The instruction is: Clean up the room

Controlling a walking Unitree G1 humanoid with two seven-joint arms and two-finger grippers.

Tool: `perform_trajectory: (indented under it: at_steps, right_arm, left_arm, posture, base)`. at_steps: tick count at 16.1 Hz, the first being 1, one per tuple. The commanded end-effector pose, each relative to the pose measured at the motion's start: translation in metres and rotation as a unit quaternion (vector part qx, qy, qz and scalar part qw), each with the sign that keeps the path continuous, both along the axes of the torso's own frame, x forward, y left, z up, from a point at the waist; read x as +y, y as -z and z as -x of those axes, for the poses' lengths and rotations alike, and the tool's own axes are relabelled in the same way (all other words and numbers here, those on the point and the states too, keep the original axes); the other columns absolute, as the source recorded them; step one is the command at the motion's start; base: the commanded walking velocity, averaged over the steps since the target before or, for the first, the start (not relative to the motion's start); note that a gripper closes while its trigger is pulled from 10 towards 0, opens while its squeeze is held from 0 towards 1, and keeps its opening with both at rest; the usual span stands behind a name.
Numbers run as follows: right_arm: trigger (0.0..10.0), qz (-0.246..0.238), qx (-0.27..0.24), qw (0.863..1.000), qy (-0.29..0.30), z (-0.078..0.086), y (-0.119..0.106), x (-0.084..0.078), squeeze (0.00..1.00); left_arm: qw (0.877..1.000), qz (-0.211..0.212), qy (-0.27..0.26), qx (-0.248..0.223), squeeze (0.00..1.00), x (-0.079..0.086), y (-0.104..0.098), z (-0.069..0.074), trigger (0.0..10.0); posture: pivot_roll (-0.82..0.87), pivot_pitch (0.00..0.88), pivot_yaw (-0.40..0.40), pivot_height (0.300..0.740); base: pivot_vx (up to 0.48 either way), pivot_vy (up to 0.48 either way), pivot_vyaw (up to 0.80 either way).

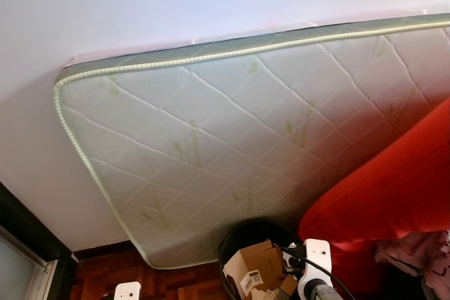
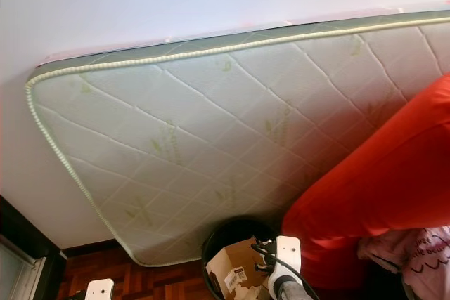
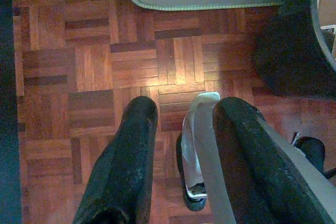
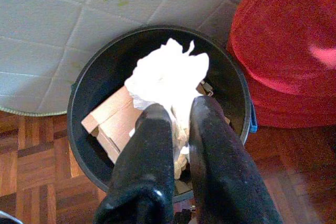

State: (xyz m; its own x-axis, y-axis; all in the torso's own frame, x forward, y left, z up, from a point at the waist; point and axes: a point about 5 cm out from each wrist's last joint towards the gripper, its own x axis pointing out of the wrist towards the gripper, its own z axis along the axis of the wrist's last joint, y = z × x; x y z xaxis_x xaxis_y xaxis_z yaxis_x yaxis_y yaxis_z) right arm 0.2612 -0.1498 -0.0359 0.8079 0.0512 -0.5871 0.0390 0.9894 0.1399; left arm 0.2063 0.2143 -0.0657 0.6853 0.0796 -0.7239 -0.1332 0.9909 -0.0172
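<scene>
One bin [image 4: 94,85], one tissue [image 4: 168,80] (pinched), one box [image 4: 107,119]

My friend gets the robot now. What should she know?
Right gripper: shut on a crumpled white tissue, held over the black bin.
Left gripper: open, holding nothing, above the wooden floor.
The bin, with a cardboard box in it, stands by the leaning mattress and a red cushion.
Done: tissue picked up.
Left: drop it in.
</scene>
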Motion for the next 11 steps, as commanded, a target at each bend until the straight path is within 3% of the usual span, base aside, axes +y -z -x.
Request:
perform_trajectory:
  at_steps: [1, 11]
  right_arm:
    - [10.0, -0.005, 0.01, 1.0, 0.002, 0.0038, 0.0032, 0.0014, 1.0]
    - [10.0, -0.032, 0.012, 0.999, -0.017, 0.0034, 0.003, 0.0052, 1.0]
  left_arm:
    - [1.0, -0.007, 0.005, 0.018, 0.0, 0.0028, 0.0043, 0.0081, 10.0]
    - [1.0, -0.008, 0.004, 0.018, 0.0, 0.0033, 0.004, 0.0077, 10.0]
  posture:
    - [-0.02, 0.061, 0.048, 0.631]
    - [-0.01, 0.072, 0.048, 0.631]
  base:
    - [0.0, 0.0, 0.0]
    - [0.0, 0.0, 0.0]
